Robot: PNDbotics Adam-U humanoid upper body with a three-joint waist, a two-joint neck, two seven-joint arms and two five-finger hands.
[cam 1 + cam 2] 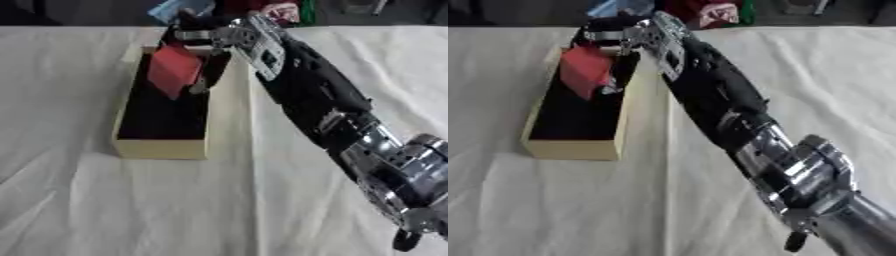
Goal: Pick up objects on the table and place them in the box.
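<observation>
My right arm: it comes in from the lower right corner and stretches diagonally up and left across the table, black shell over the forearm, silver joints nearer my shoulder.
My right hand (203, 37): black with a silver wrist, it sits over the far end of the box, its fingers curled down around the top of the red block.
Grip: I am holding the red block from above; one dark finger (203, 80) shows along the block's right edge, the others are hidden behind it.
Red block (174, 70): a flat-faced, boxy red object, tilted so one corner points down into the box; it hangs inside the far half of the box opening. I cannot tell whether its lower corner touches the box floor.
Box (160, 148): a long, pale yellow, open-topped cardboard box with a dark inside, lying lengthwise away from me on the left part of the table; its near half shows only the dark floor.
Table (105, 205): covered by a creased white cloth.
Far edge: a blue object (179, 8) and a red and white object (715, 12) lie beyond the cloth, apart from the box.
My left hand: it shows in neither view.
</observation>
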